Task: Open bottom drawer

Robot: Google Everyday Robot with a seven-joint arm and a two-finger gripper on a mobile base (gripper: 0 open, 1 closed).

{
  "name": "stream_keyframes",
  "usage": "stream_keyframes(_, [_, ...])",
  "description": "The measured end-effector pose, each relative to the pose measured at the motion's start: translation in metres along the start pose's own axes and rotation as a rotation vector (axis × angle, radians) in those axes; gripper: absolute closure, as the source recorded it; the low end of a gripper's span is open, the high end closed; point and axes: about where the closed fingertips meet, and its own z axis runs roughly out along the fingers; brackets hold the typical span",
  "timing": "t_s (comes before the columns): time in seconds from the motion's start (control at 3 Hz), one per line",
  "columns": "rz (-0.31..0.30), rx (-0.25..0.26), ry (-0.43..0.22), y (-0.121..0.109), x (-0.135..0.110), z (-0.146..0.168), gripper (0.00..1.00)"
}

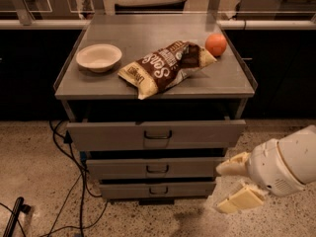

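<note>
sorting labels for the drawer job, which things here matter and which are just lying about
For the job: bottom drawer; gripper, open, low right of the cabinet.
Lying about: bowl, chip bag, orange on its top; cables on the floor.

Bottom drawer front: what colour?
The bottom drawer is grey, camera view; the gripper sits open to its right.
</note>
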Motion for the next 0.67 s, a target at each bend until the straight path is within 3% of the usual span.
stream_keyframes(0.33, [0.041,-0.014,0.061,-0.0047,0.0163,0.0262,0.66])
stream_keyframes(0.67, [0.045,-0.012,0.065,-0.0046,0.0168,0.0262,0.88])
